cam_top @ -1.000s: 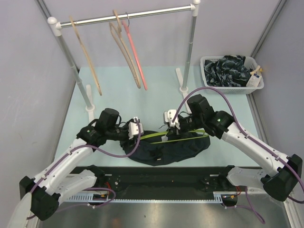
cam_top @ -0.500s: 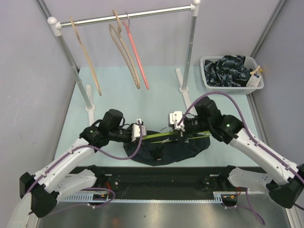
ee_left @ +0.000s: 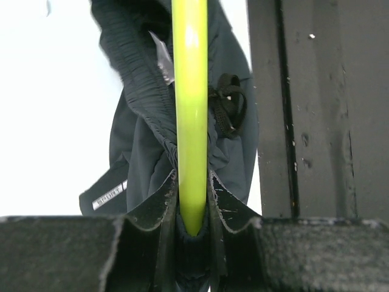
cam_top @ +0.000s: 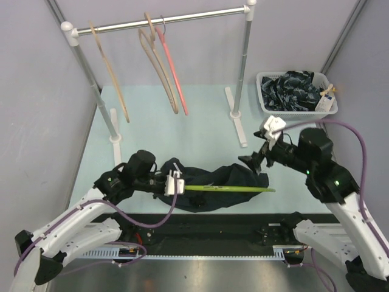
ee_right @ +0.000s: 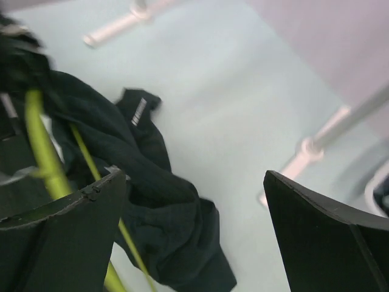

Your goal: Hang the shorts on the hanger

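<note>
The dark shorts (cam_top: 214,182) lie bunched on the table near its front edge, with the lime-green hanger (cam_top: 234,189) running through and across them. My left gripper (cam_top: 177,184) is shut on the hanger's left end. In the left wrist view the green bar (ee_left: 189,103) sits pinched between the jaws of the left gripper (ee_left: 193,204), above the shorts (ee_left: 138,143). My right gripper (cam_top: 254,158) hangs open above the right end of the shorts, holding nothing. In the right wrist view the right gripper (ee_right: 194,176) is spread wide over the shorts (ee_right: 155,182) and the hanger (ee_right: 41,152).
A clothes rack (cam_top: 170,19) at the back carries two beige wooden hangers (cam_top: 112,76) and a pink one (cam_top: 175,70). A white basket (cam_top: 266,103) of dark clothes stands at the back right. A black rail (cam_top: 206,228) runs along the near edge.
My right gripper opened, let go and pulled back up and to the right. My left gripper closed on the hanger's end and drew it slightly toward the near edge.
</note>
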Controlling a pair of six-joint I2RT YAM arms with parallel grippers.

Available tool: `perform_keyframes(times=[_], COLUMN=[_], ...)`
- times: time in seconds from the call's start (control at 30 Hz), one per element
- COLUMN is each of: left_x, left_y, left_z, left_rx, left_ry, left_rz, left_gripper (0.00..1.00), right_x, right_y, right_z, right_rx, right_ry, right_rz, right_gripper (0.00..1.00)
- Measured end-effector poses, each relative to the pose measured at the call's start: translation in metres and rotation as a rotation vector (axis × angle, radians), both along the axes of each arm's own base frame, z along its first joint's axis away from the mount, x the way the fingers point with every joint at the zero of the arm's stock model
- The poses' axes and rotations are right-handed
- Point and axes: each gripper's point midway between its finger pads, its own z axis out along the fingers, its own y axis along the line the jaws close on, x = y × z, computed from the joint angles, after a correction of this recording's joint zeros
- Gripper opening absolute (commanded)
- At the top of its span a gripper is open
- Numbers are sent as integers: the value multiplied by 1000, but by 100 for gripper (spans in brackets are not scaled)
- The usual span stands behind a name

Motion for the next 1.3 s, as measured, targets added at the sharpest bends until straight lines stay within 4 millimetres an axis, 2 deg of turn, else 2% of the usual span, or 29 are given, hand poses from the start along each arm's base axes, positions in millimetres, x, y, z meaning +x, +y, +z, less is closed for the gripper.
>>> perform_keyframes(times=[0.07, 0.2, 0.3, 0.4, 0.53, 0.77, 0.97, 1.1, 1.3], left_x=[-8, -23, -24, -20, -19, -18, -18, -16, -12], left_y=[-3, -8, -8, -12, -19, -20, -21, -22, -19], left_z=[1, -1, 0, 7, 14, 12, 12, 14, 14], left_rx=[10, 37, 58, 65, 69, 84, 82, 73, 56], left_ry=[-31, -66, -80, -103, -122, -120, -115, -117, -99], left_rz=[-44, -127, -141, -145, -167, -167, -163, -151, -93], left_gripper=[0, 0, 0, 0, 0, 0, 0, 0, 0], right_x=[25, 77, 84, 76, 70, 67, 74, 71, 56], right_y=[-9, -23, -24, -24, -14, 7, 8, 11, 1], right_z=[-19, -95, -149, -179, -196, -217, -242, -261, -260], right_rx=[-37, -173, -270, -347, -430, -536, -619, -693, -760], right_ry=[77, 379, 579, 691, 732, 731, 747, 767, 784], right_rz=[-87, -211, -222, -206, -175, -136, -167, -157, -124], right_gripper=[97, 86, 85, 85, 85, 83, 76, 75, 61])
